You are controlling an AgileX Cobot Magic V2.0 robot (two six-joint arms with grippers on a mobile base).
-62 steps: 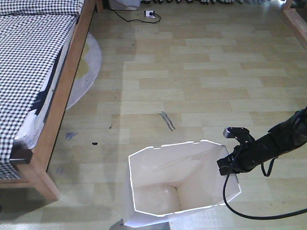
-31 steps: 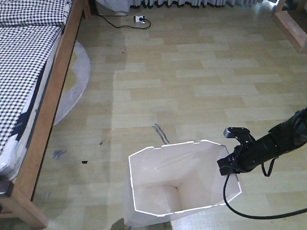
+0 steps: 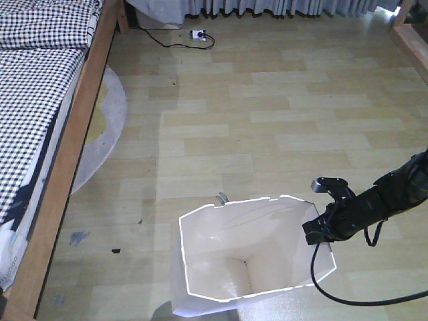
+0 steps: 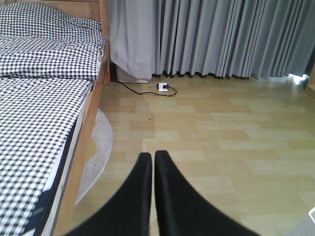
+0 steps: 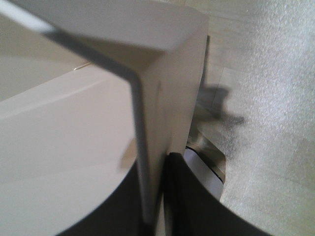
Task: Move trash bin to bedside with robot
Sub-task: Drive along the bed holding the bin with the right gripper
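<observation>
Pinching the bin [image 3: 221,244] by its right-hand wall, our right gripper [image 3: 313,232] has one of its fingers [image 5: 178,209] outside the thin plastic and the other inside. The wrist view shows the wall clamped in the narrow gap between them, just below the rim. We judge the hold is meant to let the base drag or push the bin over the floor [image 3: 267,120] rather than lift it. The grip sits high, beside a corner of the rim, where the folded edge looks stiffest.

The bin is tall and white, with an angular, many-sided rim and a cream-toned inside in which we see nothing lying. It stands mouth up at the bottom of the front view, well apart from the bed [image 3: 30,100]. The bed's light wooden frame [image 3: 67,174] and black-and-white checked bedding run along our left, and a pale round rug [image 3: 114,107] pokes out from under them.

Our left gripper [image 4: 151,160] holds nothing. Its two dark fingers are pressed together, pointing toward the grey curtains [image 4: 221,39] and a power strip [image 3: 197,33] by the far wall. A stretch of floor lies between bin and bed, so we reckon the job is only partway done.
</observation>
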